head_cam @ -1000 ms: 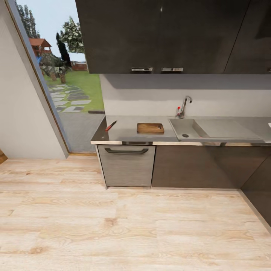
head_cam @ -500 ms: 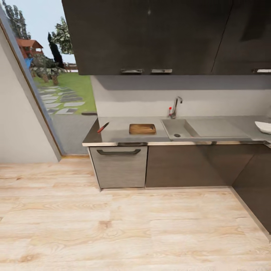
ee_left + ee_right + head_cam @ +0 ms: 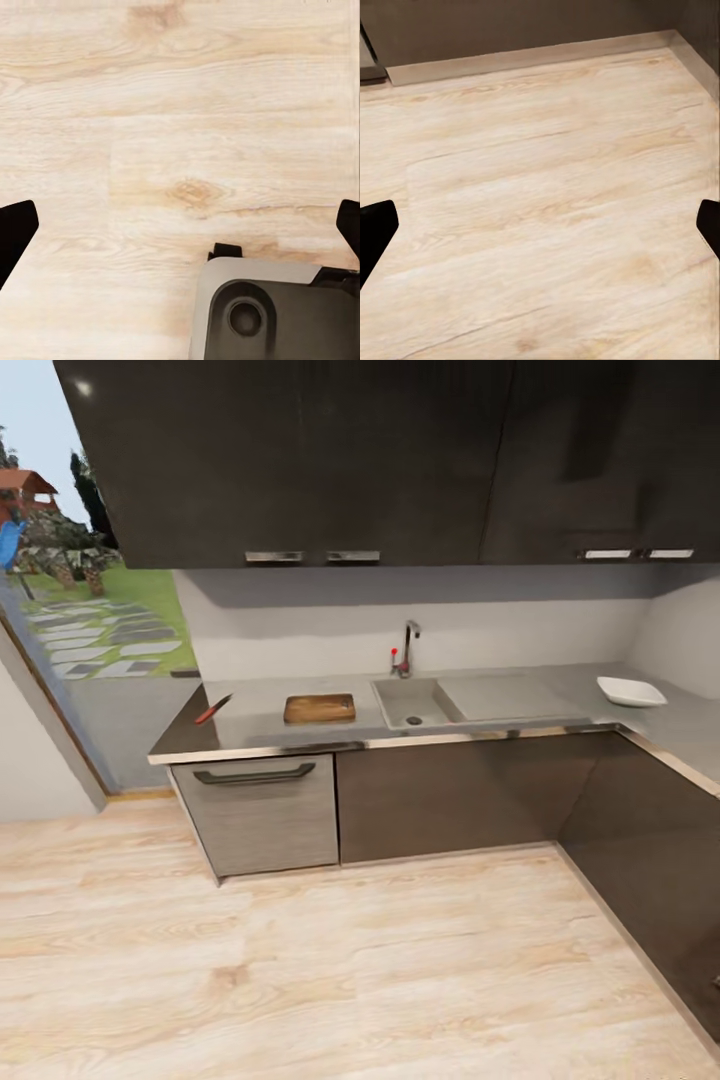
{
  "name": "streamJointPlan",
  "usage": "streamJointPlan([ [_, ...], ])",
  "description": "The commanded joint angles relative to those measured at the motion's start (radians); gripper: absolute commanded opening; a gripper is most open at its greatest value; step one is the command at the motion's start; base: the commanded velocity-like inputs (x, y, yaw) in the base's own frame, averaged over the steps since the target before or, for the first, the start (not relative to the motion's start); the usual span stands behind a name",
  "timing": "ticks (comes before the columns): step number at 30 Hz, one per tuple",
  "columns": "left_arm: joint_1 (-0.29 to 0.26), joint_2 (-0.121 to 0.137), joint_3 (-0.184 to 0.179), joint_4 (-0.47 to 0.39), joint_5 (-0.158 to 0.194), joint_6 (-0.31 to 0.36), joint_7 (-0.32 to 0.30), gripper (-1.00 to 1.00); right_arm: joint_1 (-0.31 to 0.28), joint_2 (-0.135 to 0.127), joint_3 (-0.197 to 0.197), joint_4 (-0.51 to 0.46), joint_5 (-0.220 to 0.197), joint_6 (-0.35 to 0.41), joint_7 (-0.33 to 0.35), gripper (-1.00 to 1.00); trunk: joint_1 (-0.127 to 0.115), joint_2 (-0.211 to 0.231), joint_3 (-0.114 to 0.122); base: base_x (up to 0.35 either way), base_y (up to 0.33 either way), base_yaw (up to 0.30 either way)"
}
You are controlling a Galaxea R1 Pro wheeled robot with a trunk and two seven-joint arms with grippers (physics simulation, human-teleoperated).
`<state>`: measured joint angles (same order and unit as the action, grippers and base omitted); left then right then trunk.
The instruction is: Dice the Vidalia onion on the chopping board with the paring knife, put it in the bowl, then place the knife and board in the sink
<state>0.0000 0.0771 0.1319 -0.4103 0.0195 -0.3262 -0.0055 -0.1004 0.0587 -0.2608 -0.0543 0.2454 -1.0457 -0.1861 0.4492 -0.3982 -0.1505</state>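
Across the pale wood floor, the grey countertop (image 3: 250,732) runs along the far wall of the kitchen. On it lie the red-handled paring knife (image 3: 213,709) near its left end and the brown chopping board (image 3: 319,708) just left of the sink (image 3: 432,700). The white bowl (image 3: 631,691) sits on the countertop beyond the drainboard, near the corner. The Vidalia onion is out of view. My left gripper (image 3: 180,229) and right gripper (image 3: 540,225) both hang open over the floor, with nothing between their fingers.
A chrome tap (image 3: 408,650) with a red knob stands behind the basin. Glossy black upper cabinets (image 3: 350,450) hang above. A second run of dark lower cabinets (image 3: 650,830) comes forward on the right. A glass opening (image 3: 80,610) faces a garden on the left. My base (image 3: 277,311) shows beneath the left gripper.
The camera has swung right, so the whole picture shifted left. The bowl and the corner cabinets came fully into view. Nothing on the countertop moved.
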Motion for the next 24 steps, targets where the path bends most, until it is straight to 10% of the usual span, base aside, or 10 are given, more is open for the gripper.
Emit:
streamJointPlan([
  [1, 0.0, 0.0, 0.002, -0.001, 0.002, -0.002, -0.001, 1.0, -0.001, 0.001, -0.005, 0.001, 0.011, -0.002, -0.007, 1.0, 0.001, -0.002, -0.001, 0.127, -0.307, -0.165],
  [24, 0.0, 0.001, 0.002, -0.001, 0.002, -0.002, -0.001, 1.0, -0.001, 0.001, -0.005, 0.001, 0.012, -0.002, -0.007, 1.0, 0.001, -0.002, 0.0, 0.243, -0.166, -0.007],
])
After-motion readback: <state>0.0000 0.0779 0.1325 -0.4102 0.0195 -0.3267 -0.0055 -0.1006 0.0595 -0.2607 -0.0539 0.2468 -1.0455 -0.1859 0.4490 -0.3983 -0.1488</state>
